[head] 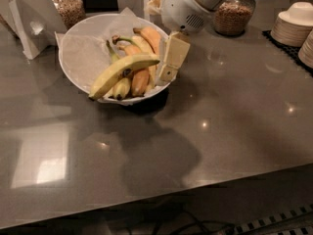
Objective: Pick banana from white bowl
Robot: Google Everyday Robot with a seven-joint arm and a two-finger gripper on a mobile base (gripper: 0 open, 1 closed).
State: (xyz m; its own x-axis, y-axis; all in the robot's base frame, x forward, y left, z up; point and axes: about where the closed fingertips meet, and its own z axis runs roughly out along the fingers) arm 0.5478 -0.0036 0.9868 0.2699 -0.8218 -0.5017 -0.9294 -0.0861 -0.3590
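The white bowl stands at the back left of the grey counter, lined with white paper. The banana, long and pale greenish-yellow with a dark spot mid-length, lies across the top of several shorter orange-yellow bananas, its left end over the bowl's front rim. My gripper hangs from the white arm at the bowl's right rim, just right of the banana's right end. It holds nothing that I can see.
A glass jar of cereal stands behind the arm, another jar behind the bowl. Stacks of small white bowls sit at the far right. A white folded stand is at the back left.
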